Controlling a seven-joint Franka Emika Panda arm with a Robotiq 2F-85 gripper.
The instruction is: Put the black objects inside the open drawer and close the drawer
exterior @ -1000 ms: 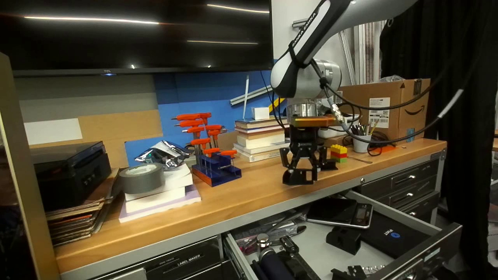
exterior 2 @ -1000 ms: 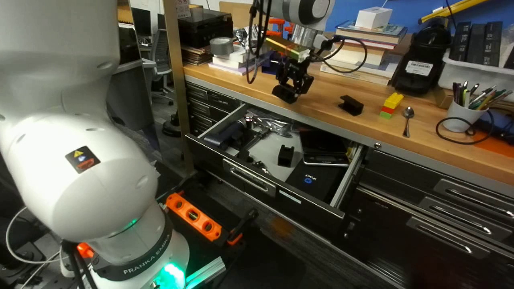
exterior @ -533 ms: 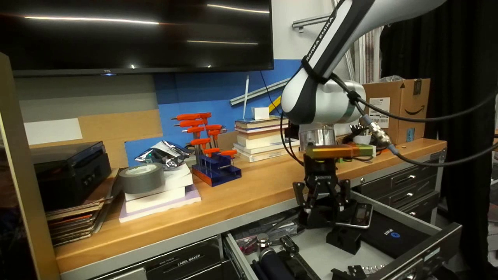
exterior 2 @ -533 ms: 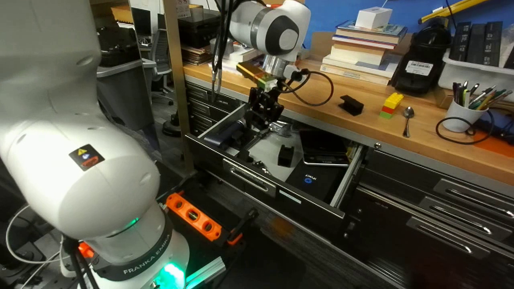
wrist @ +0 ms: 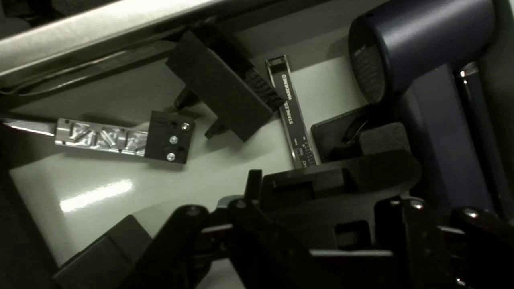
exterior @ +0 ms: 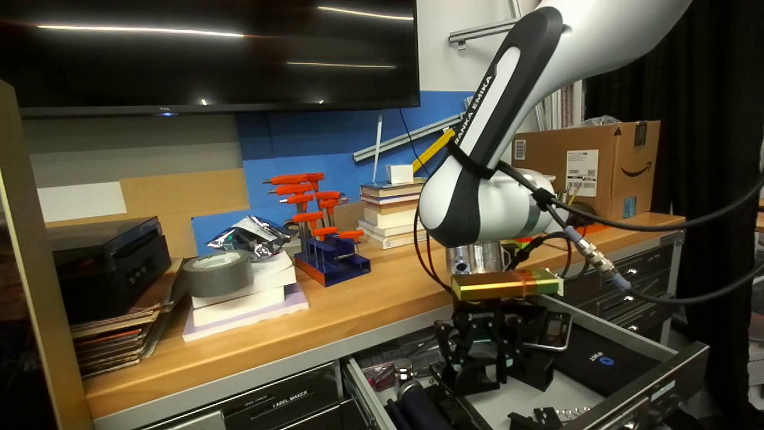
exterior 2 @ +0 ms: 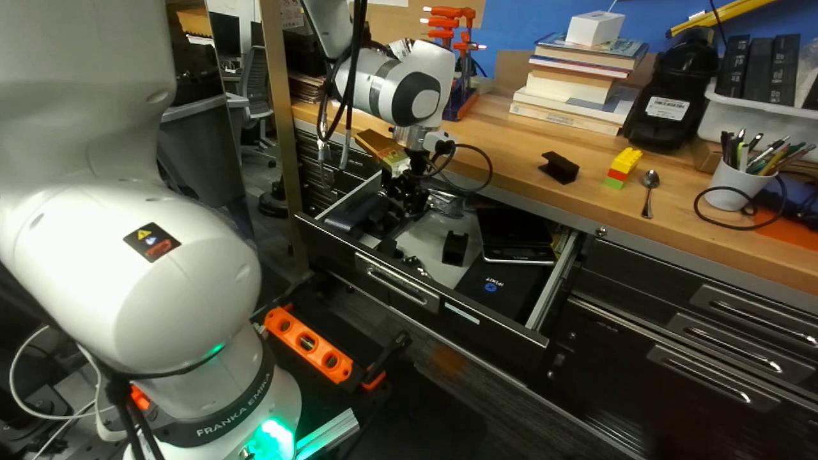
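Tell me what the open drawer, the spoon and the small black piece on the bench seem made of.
Open drawer: probably painted metal, dark front with a bright metallic edge.
Spoon: likely polished metal, from its silvery glints.
Small black piece: matte, perhaps plastic; little shine shows.

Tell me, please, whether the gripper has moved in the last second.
Yes, downward: in an exterior view, the gripper now overlaps the open drawer, below the front edge of the worktop; a second ago it showed above that edge.
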